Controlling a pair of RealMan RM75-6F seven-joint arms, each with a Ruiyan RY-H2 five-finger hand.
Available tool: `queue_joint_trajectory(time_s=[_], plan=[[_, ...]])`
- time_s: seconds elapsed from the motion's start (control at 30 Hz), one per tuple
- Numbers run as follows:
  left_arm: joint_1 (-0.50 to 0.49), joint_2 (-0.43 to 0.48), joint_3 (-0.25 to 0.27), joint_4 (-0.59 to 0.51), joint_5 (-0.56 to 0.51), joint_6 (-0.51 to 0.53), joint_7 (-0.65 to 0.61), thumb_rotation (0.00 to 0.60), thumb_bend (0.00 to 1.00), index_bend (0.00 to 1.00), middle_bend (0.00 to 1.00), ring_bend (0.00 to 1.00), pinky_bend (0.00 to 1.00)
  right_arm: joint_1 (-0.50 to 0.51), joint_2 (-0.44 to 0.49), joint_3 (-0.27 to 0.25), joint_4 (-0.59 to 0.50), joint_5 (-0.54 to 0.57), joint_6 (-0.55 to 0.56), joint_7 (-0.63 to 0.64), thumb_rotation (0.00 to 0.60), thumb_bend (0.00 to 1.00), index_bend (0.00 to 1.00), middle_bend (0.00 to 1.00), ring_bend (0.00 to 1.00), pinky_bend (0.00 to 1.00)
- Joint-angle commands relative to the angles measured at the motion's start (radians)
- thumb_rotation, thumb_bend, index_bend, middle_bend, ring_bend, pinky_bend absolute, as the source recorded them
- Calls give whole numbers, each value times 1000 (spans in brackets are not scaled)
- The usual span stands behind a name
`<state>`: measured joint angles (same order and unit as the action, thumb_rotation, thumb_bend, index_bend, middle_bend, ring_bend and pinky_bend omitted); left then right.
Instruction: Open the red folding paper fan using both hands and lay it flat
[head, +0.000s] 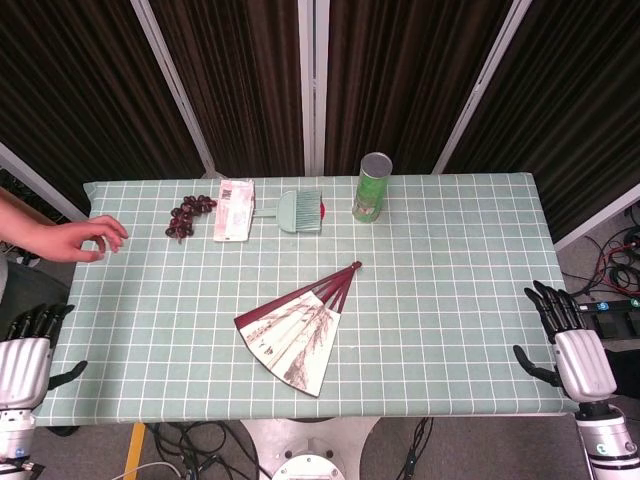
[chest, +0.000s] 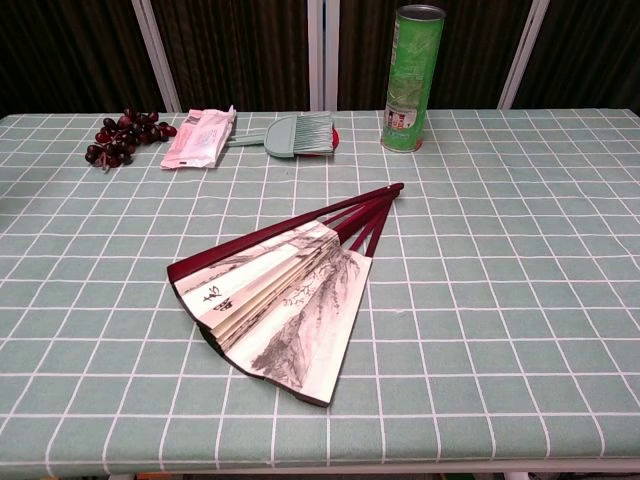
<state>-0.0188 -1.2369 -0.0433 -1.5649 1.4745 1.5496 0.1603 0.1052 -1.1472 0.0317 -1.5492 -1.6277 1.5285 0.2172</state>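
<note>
The folding paper fan (head: 298, 331) (chest: 283, 293) lies on the checked green tablecloth (head: 450, 300) near the front middle, partly spread, its dark red ribs meeting at a pivot pointing to the back right. Its paper shows an ink landscape. My left hand (head: 27, 350) hangs off the table's front left corner, fingers apart and holding nothing. My right hand (head: 570, 340) stands off the front right corner, fingers spread and empty. Neither hand touches the fan. The chest view shows no hand.
Along the back stand a green cylindrical can (head: 372, 187) (chest: 412, 78), a small teal brush (head: 297, 211) (chest: 296, 133), a pink-white packet (head: 235, 210) (chest: 199, 137) and dark grapes (head: 189, 215) (chest: 126, 135). A person's bare hand (head: 70, 240) hovers over the table's left edge.
</note>
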Motion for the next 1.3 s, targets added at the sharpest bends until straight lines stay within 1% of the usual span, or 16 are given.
queue_joint_trajectory(time_s=[0.03,0.37,0.47,0.53,0.7,0.8,0.83,0.93,1.0,1.03,1.13,1.3], plan=[[6,-4,7,2,4,6,0,600,0,180,172,125,166,-1,1,1,-2,1,2,-1,600,237,0,0,0,0],[2,6,0,-15,7,8,-4,600,0,180,171,124,166,-7,-2,-1,12,-1,16,23,600,238,0,0,0,0],[-23,22,-10,-33,19,-18,-26,600,0,180,172,125,167,-4,-3,2,19,4,11,42,600,238,0,0,0,0],[-58,41,-26,-50,34,-50,-66,600,0,180,172,125,168,4,0,6,22,0,8,48,600,239,0,0,0,0],[-183,91,-85,-87,49,-181,-178,600,0,180,180,137,173,25,19,22,12,-15,6,34,600,241,0,0,0,0],[-282,101,-124,-98,32,-303,-254,600,0,182,196,173,205,34,32,31,-2,-17,9,25,600,244,0,0,0,0],[-322,99,-139,-100,19,-356,-283,600,0,184,200,177,223,35,36,33,-6,-17,10,23,600,244,0,0,0,0],[-413,67,-180,-91,-34,-471,-352,600,1,208,236,224,287,33,46,34,-15,-13,13,20,600,244,0,0,0,0],[-468,49,-197,-82,-70,-550,-381,600,17,227,255,248,326,30,51,34,-18,-8,15,18,600,244,0,0,0,0],[-505,39,-205,-77,-94,-603,-384,600,28,232,260,252,339,28,55,33,-20,-4,15,17,600,244,0,0,0,0],[-591,3,-222,-58,-151,-716,-360,600,40,237,270,260,361,22,61,31,-22,3,17,18,600,244,0,0,0,0],[-707,-85,-237,-12,-286,-845,-289,600,46,238,272,279,391,17,65,29,-19,12,17,21,600,245,0,0,0,0]])
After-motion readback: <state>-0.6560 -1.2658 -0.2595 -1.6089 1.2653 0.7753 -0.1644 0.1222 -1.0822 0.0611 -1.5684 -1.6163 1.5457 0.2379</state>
